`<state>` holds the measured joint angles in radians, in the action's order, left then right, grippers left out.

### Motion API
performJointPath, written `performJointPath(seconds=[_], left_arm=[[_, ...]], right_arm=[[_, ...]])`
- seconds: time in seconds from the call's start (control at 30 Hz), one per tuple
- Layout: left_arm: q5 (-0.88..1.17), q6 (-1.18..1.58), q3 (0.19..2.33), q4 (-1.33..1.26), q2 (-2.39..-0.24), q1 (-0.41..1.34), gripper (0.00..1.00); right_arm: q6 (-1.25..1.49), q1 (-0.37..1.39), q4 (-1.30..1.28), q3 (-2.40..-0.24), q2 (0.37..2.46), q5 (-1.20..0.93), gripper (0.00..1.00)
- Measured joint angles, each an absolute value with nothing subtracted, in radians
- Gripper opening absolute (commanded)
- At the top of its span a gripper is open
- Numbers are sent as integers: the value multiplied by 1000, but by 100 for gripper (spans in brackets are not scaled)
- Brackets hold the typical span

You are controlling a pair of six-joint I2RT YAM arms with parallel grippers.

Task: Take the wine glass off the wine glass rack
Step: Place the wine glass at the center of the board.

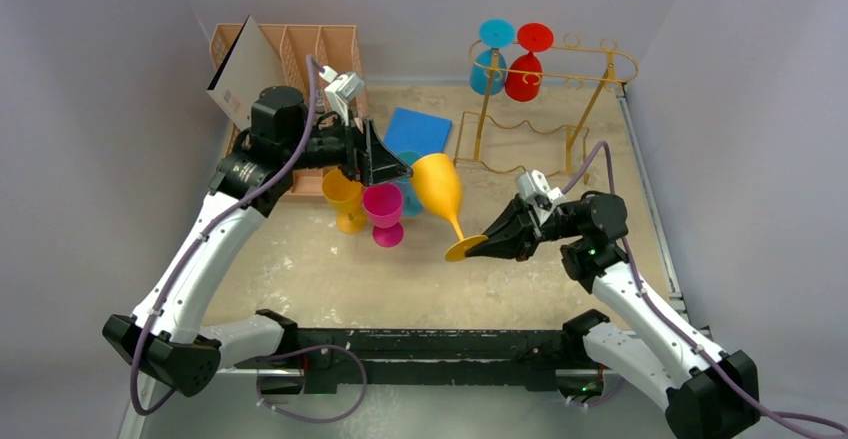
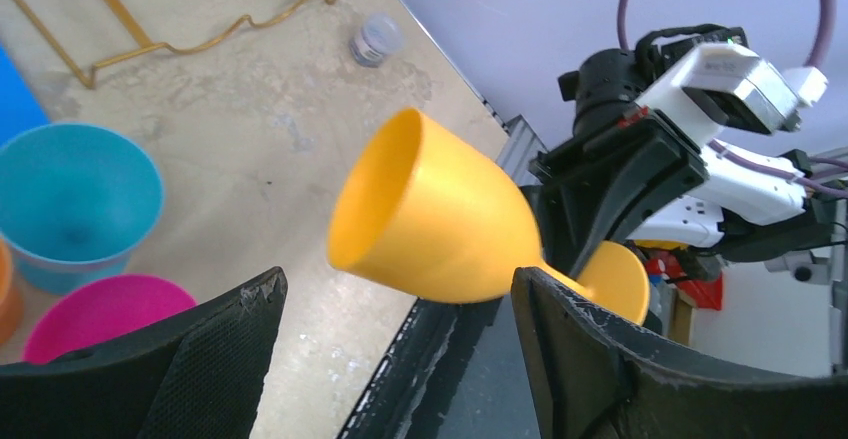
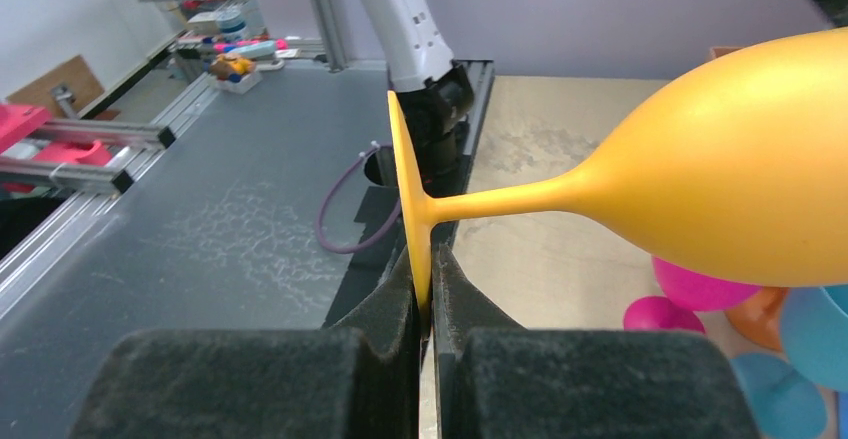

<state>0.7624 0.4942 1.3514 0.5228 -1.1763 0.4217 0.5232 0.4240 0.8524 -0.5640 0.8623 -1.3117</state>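
Note:
A yellow-orange wine glass [image 1: 438,187] is held tilted above the table, clear of the rack. My right gripper [image 1: 490,244] is shut on the edge of its round foot [image 3: 410,199]; the pinch shows in the right wrist view [image 3: 430,279]. My left gripper [image 1: 395,171] is open, its fingers on either side of the bowl [image 2: 430,219], just short of it [image 2: 397,294]. The gold wire wine glass rack [image 1: 600,59] stands at the back right. A blue glass [image 1: 490,59] and a red glass [image 1: 525,74] hang upside down from it.
An orange glass [image 1: 343,199], a magenta glass [image 1: 384,209] and a teal glass [image 2: 75,199] stand upright under the left gripper. A blue pad [image 1: 418,131] lies behind them. A peach slotted organizer [image 1: 320,49] holding a board [image 1: 240,69] stands back left.

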Motion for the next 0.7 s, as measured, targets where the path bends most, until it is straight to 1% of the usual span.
performJointPath(seconds=[0.13,0.3,0.4,0.5,0.7], left_arm=[[789,475,1365,527,-1190,385,80],[933,517,1328,413,-1233,375,78],[1032,562,1291,326,-1237,375,74],[1109,590,1277,265,-1237,375,68],[1214,638,1258,155,-1237,375,59]], right_arm=[[523,467,852,-564,852,-1332,0],[523,498,852,-564,850,-1331,0],[523,500,852,-564,850,-1331,0],[523,504,852,-564,850,-1331,0],[523,514,853,-564,860,-1331,0]])
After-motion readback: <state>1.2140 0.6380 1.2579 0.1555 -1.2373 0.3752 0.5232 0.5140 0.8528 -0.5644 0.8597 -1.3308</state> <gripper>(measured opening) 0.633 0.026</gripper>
